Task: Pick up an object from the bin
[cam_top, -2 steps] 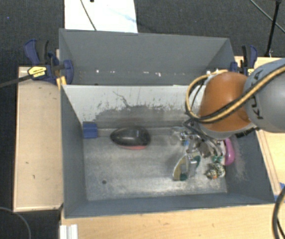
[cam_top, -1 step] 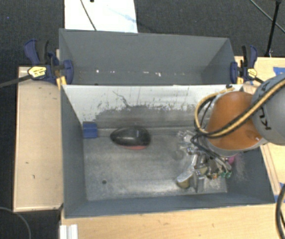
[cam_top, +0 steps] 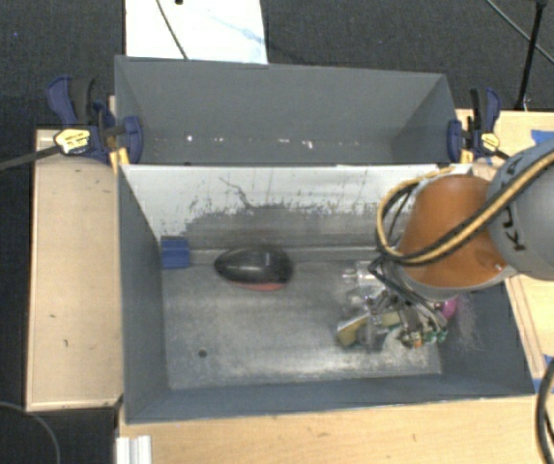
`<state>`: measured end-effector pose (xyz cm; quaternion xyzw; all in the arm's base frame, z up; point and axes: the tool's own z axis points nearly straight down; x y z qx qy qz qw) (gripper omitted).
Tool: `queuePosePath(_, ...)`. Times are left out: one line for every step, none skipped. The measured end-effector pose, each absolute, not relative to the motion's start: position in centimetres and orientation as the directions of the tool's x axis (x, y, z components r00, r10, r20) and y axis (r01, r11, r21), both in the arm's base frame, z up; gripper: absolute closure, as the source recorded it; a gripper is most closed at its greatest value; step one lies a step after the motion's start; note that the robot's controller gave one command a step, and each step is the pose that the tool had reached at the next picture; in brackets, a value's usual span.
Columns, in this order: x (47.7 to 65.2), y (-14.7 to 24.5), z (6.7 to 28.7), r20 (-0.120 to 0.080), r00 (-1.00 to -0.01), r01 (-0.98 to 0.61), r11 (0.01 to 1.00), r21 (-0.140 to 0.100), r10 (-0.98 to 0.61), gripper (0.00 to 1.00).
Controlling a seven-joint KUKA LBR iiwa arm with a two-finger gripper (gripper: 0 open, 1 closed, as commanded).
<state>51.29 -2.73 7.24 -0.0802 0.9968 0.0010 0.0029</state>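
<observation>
- A grey metal bin [cam_top: 146,307] was seen from above, with a robot arm reaching in from the far side of a dark oval thing [cam_top: 252,267] that lay on the bin floor.
- The arm's wrist, under a rounded orange cover [cam_top: 451,230], hung low over the floor, well to the right of the dark oval thing.
- The jaws were down among a small heap of loose bits [cam_top: 378,325], right of the oval thing and a little nearer the front wall.
- Whether the jaws were released or clenched could not be told, as the wrist and the clutter hid them.
- Nearest the jaws were a tan piece [cam_top: 352,333], a green-edged piece [cam_top: 433,335] and a pink scrap [cam_top: 447,307], all in that heap.
- A small blue block [cam_top: 175,253] sat just left of the oval thing, against the bin's left wall.
- Nothing was seen lifted clear of the floor, so the pick looked not yet done.
- By my judgement the reach was made, and the grasp and lift remained.
- The thing to be taken was most likely one of the heap's bits, though which one was unclear.
</observation>
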Motion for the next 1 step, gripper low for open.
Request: queuePosePath(51.9,-0.67,21.19,-0.01,-0.97,-0.242,0.97,-0.002,-0.242,1.0)
